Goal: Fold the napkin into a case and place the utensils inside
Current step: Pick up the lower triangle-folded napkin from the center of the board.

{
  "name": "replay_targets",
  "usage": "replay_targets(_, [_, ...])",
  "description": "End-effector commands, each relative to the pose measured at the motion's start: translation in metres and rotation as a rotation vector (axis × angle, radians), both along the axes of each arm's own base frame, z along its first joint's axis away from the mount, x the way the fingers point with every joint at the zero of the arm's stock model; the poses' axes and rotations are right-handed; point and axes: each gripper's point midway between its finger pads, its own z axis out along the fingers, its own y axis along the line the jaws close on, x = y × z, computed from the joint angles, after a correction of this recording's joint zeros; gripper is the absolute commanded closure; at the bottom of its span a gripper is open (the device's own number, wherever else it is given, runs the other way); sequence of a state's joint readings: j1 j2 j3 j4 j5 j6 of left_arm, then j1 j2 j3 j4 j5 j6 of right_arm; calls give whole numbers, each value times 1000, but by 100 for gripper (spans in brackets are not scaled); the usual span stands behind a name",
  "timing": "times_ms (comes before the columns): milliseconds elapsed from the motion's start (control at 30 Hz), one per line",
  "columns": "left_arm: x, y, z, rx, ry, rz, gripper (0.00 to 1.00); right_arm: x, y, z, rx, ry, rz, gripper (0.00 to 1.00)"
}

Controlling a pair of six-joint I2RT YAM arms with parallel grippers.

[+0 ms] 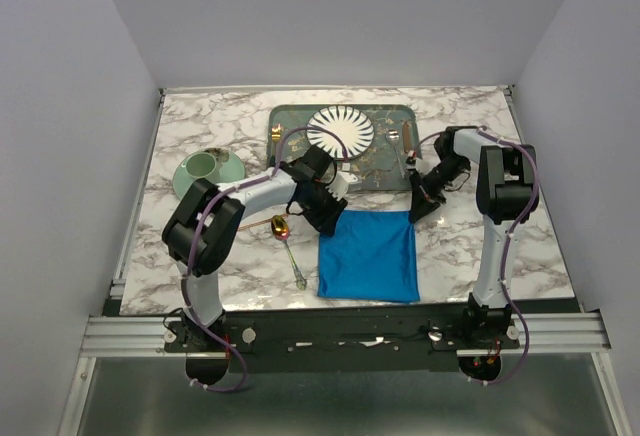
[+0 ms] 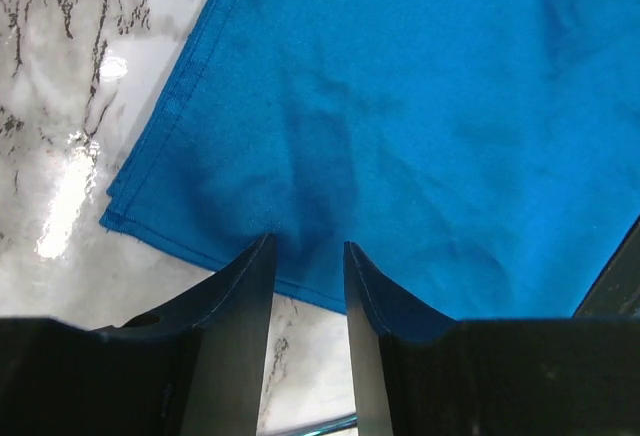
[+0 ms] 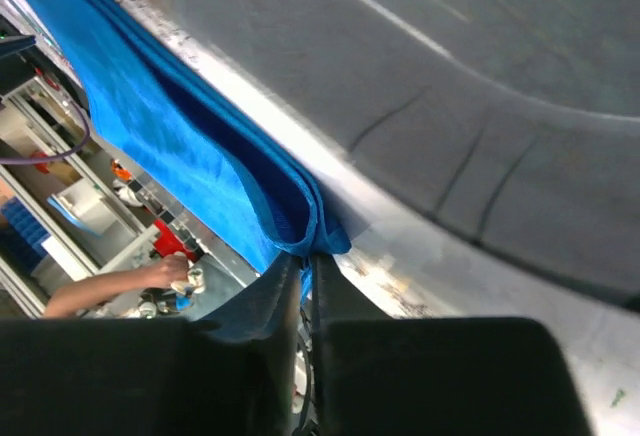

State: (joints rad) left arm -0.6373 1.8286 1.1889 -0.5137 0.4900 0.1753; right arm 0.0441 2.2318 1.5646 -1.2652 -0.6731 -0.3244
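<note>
Overhead view of a marble table (image 1: 200,256). A bright blue napkin (image 1: 368,256) lies flat near the front, roughly square; its edges show two layers, so it appears to be folded once already. The right gripper (image 3: 308,261) has its fingers pressed together, pinching the napkin's far right corner. The left gripper (image 2: 308,246) straddles the far left edge, fingers narrowly apart with cloth lying flat beneath them; it is not gripping the cloth. A gold spoon (image 1: 284,234) lies just left of the napkin, outside it. No fork can be made out. The narrow case is not yet formed, and loading the utensils remains.
</note>
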Motion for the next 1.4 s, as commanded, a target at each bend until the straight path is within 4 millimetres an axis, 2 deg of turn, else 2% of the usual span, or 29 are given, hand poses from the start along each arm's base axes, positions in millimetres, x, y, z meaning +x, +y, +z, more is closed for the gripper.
replay_targets(0, [9,-4,-12,49,13,-10,59,0,5,-8,9,1,-31,92])
replay_targets(67, [11,-3,-20,79,27,-6,62,3,5,-8,8,-14,-38,99])
replay_targets(267, [35,1,-31,152,-8,3,69,21,4,-5,-13,-92,-55,99])
replay_targets(433, [53,2,-26,150,-30,3,70,37,2,0,-29,-146,-68,99])
replay_targets(533, [48,-5,-14,100,-29,-26,65,38,-1,1,-40,-183,-40,99])
replay_targets(567, [46,-11,-3,54,-32,-36,58,40,-3,4,-46,-207,-32,99])
replay_targets(633, [40,-14,10,9,-22,-32,52,41,-4,7,-40,-242,-8,99])
replay_targets(667, [41,-18,25,-28,-48,-27,44,43,-2,11,-25,-268,-2,99])
replay_targets(733, [34,-19,34,-61,-36,-9,39,44,1,22,2,-322,16,99])
replay_targets(767, [37,-19,48,-91,-66,5,34,44,4,27,25,-337,20,99])
replay_targets(800, [37,-18,52,-103,-68,16,32,45,6,34,36,-365,28,99])
replay_targets(933, [45,-7,72,-161,-49,120,27,38,16,41,60,-444,120,99])
replay_targets(1100, [63,11,95,-206,-71,220,23,25,20,33,16,-517,254,99])
replay_targets(1233, [73,28,99,-201,-84,285,23,23,29,29,-23,-607,385,99])
replay_targets(1367, [75,38,98,-197,-80,315,23,29,31,30,-70,-681,460,99])
